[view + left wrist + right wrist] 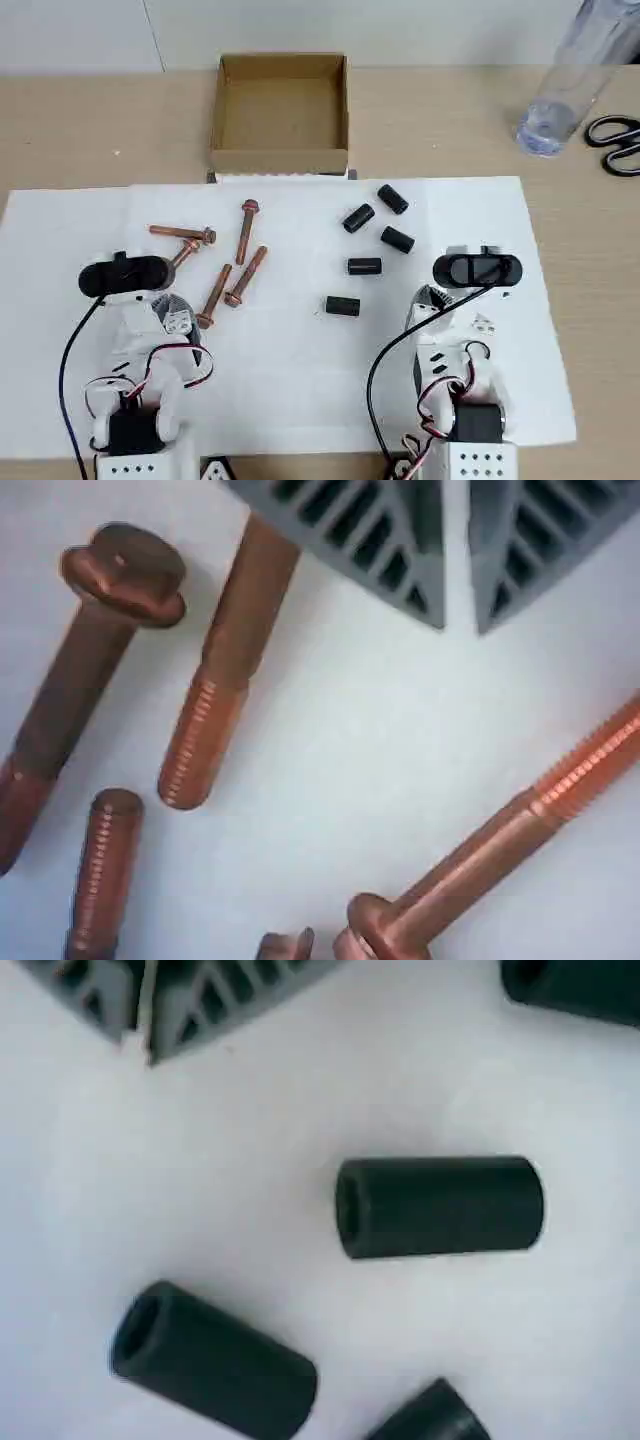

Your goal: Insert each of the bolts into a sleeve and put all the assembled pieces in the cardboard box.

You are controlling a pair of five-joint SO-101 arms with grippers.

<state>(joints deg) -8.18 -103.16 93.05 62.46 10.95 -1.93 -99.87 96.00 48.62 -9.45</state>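
Several copper bolts (pixel 225 262) lie scattered on the left half of a white sheet (pixel 290 390). Several black sleeves (pixel 372 243) lie loose on its right half. An open cardboard box (pixel 283 148) stands just beyond the sheet, with nothing inside. My left arm (pixel 125 276) sits over the near-left bolts. In the left wrist view my left gripper (pixel 458 628) is shut and holds nothing, just above a bolt shank (pixel 225 680). My right arm (pixel 477 269) is at the near right of the sleeves. My right gripper (pixel 137 1050) is shut and holds nothing, a short way from a sleeve (pixel 440 1207).
A clear plastic bottle (pixel 560 100) stands at the far right of the wooden table. Black-handled scissors (pixel 615 143) lie beside it. The sheet's near middle between the two arms is bare paper.
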